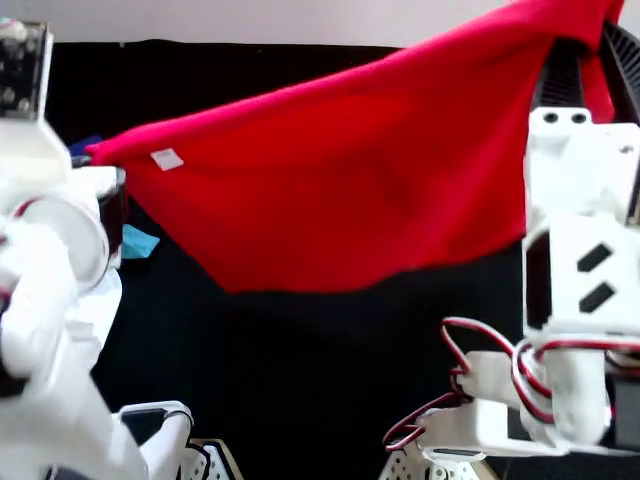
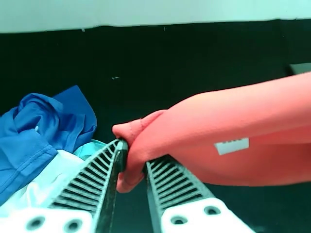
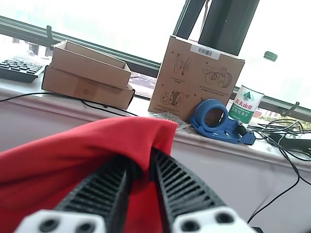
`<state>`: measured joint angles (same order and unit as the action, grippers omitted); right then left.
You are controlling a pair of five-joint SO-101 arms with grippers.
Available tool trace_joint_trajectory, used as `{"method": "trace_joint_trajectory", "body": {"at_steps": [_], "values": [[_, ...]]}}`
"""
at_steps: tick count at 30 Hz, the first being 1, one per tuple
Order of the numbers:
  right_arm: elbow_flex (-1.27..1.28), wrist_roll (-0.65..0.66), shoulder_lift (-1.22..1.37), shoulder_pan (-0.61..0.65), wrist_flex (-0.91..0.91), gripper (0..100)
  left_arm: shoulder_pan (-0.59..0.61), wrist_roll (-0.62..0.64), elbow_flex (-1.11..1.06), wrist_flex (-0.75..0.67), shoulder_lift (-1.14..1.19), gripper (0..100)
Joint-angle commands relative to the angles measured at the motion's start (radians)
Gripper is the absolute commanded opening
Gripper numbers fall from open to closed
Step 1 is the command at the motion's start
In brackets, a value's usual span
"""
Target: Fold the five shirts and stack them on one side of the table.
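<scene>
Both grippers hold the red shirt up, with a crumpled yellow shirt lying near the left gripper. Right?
Almost. The crumpled shirt near the left gripper is blue, not yellow, per the left wrist view; the right gripper also holds the red shirt.

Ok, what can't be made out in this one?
1. The black table beneath the red fabric shirt: in the high view, the stretched shirt covers it.
2. The heap of crumpled blue, white and teal shirts: count unclear. The left wrist view's edge cuts it off, and the white left arm blocks it in the high view.
3. How much cloth the jaws pinch: in both wrist views, fabric bunches around their tips.
</scene>
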<state>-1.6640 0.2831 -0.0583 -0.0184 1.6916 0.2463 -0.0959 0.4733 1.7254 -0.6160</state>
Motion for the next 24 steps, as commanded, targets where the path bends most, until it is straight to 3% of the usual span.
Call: {"method": "trace_joint_trajectory", "body": {"at_steps": [1, 14, 19, 24], "values": [[-0.097, 0.006, -0.044, 0.004, 0.035, 0.6, 0.021, -0.006, -0.004, -0.002, -0.091, 1], [-0.094, 0.006, -0.085, 0.004, 0.054, 0.6, 0.021, -0.006, -0.051, -0.003, -0.237, 1], [-0.094, 0.003, 0.013, 0.005, 0.061, 0.6, 0.021, -0.006, -0.306, -0.106, -0.237, 1], [-0.094, 0.002, 0.186, 0.008, 0.062, 0.6, 0.021, -0.008, -0.631, -0.333, -0.237, 1]]}}
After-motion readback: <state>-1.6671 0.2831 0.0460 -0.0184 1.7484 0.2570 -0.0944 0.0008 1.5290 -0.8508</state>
